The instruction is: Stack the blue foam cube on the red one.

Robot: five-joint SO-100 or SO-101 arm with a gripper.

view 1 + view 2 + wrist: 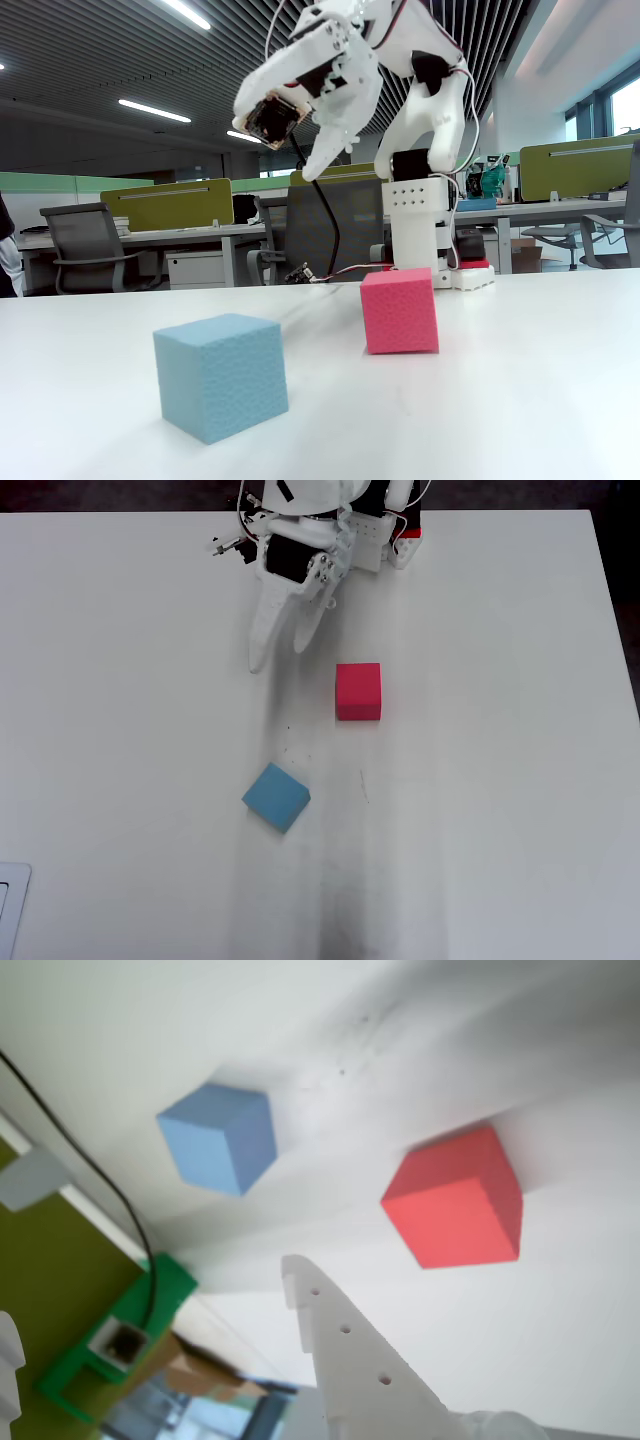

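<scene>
Blue foam cube (276, 797) sits turned on the table (480, 860), at seven o'clock from the red one (358, 690) overhead. My gripper (277, 653) hangs empty, fingers apart; I should rotate to match its faces before descending.

White arm (420, 90) raised and arched forward, gripper (278, 650) tilted downward — jaws parted, empty, above the tabletop

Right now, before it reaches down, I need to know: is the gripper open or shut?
Open. In the overhead view the gripper shows two white fingers spread apart with nothing between them, short of the blue cube.
</scene>
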